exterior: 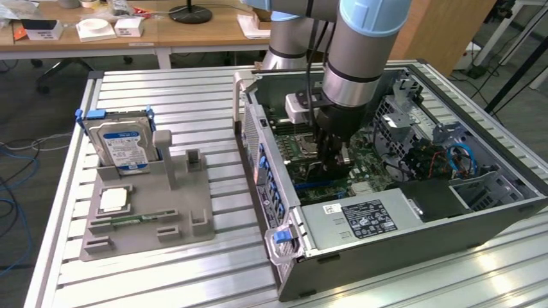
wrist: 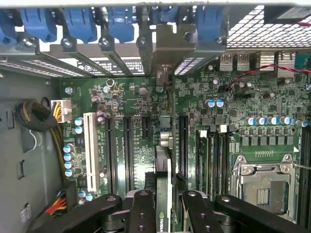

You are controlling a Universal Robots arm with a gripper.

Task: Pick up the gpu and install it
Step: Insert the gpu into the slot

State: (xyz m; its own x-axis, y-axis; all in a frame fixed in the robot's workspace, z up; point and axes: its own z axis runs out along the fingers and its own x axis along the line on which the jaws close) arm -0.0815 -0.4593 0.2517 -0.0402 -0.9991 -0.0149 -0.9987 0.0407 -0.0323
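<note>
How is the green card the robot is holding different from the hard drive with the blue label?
The gpu is a thin green card seen edge-on; the hard drive is a boxy silver block with a blue label. The gpu is inside the computer case, standing over the motherboard slots; the hard drive stands outside in the gray holder. The gripper pinches the gpu; nothing touches the hard drive. Both stand on edge.

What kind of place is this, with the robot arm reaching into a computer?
Probably a robotics lab or workshop: an open computer case lies on a slatted metal table, a hard drive stands in a grey parts holder, and wooden desks stand behind.
</note>
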